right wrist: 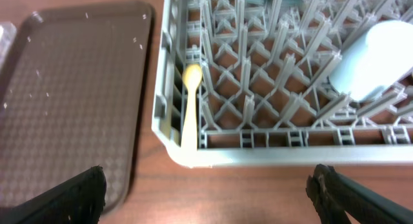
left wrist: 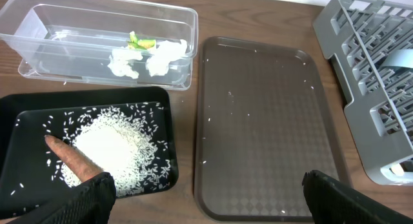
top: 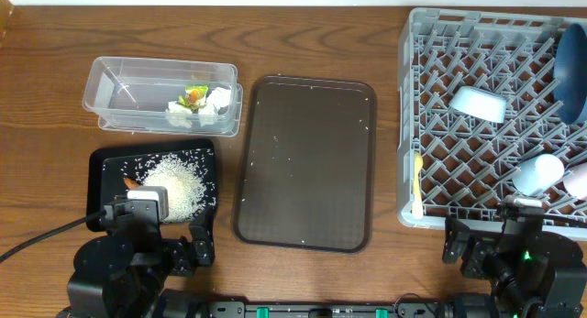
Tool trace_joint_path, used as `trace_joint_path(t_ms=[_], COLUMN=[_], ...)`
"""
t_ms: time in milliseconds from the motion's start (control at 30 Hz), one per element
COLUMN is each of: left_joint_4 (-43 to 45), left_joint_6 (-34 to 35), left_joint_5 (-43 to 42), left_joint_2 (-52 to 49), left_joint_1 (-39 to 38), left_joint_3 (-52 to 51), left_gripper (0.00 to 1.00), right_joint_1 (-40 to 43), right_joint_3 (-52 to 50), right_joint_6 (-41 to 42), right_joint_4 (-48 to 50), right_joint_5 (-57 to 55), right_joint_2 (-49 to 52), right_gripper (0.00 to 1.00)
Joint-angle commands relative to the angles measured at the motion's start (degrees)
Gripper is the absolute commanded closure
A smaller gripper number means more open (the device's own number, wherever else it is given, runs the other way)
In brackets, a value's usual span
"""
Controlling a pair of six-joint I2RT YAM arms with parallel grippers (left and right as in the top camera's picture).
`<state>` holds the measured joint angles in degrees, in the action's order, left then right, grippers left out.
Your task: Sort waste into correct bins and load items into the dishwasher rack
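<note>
Grey rack (top: pixel 405 116) holds plate (top: pixel 573 71), bowl (top: pixel 479 104), cups (top: pixel 537 173) and spoon (top: pixel 418 185) — paper (top: pixel 216 100) and wrapper (top: pixel 194 94) in tub (top: pixel 119 89), rice (top: pixel 179 185) and stick (top: pixel 133 181) in black tray (top: pixel 101 171). Seemingly only stray grains (left wrist: pixel 230 93) remain on the brown tray (top: pixel 312 171). Both jaws apart, empty.

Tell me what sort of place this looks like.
Probably a tabletop dish-clearing test setup, not a real kitchen: a dishwasher rack holding dishes, a clear tub and black tray with sorted waste, and a brown serving tray.

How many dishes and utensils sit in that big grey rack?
5: pale bowl upper middle, dark blue plate far right, white cup and pinkish cup lower right, yellow spoon at the left edge. More could be hidden.
</note>
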<state>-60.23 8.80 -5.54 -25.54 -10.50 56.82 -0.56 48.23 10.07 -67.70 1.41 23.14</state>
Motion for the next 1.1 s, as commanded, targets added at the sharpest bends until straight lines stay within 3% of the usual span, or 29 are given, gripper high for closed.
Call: trace_joint_path(t_ms=[0,500,733,1067], left_joint_4=[-0.15,-0.15,-0.15,-0.15], left_joint_6=[0.02,0.02,0.02,0.04], left_joint_5=[1.09,1.09,1.09,1.09], left_joint_2=[0.20,0.20,0.20,0.20], left_joint_1=[0.20,0.20,0.20,0.20], left_joint_3=[-0.61,-0.63,-0.61,-0.61], left_gripper=[0.05,0.04,0.04,0.04], right_joint_1=[0.07,0.04,0.07,0.04], right_joint_3=[-0.17,-0.37,-4.46,-20.06], right_joint_6=[0.59,0.59,0.59,0.59], right_joint_4=[-0.20,-0.07,1.70,19.67], right_joint_5=[-0.79,-0.76,-2.34,-0.70], right_joint_2=[-0.26,-0.63,-7.87,-22.73], right_gripper=[0.01,0.01,0.01,0.01])
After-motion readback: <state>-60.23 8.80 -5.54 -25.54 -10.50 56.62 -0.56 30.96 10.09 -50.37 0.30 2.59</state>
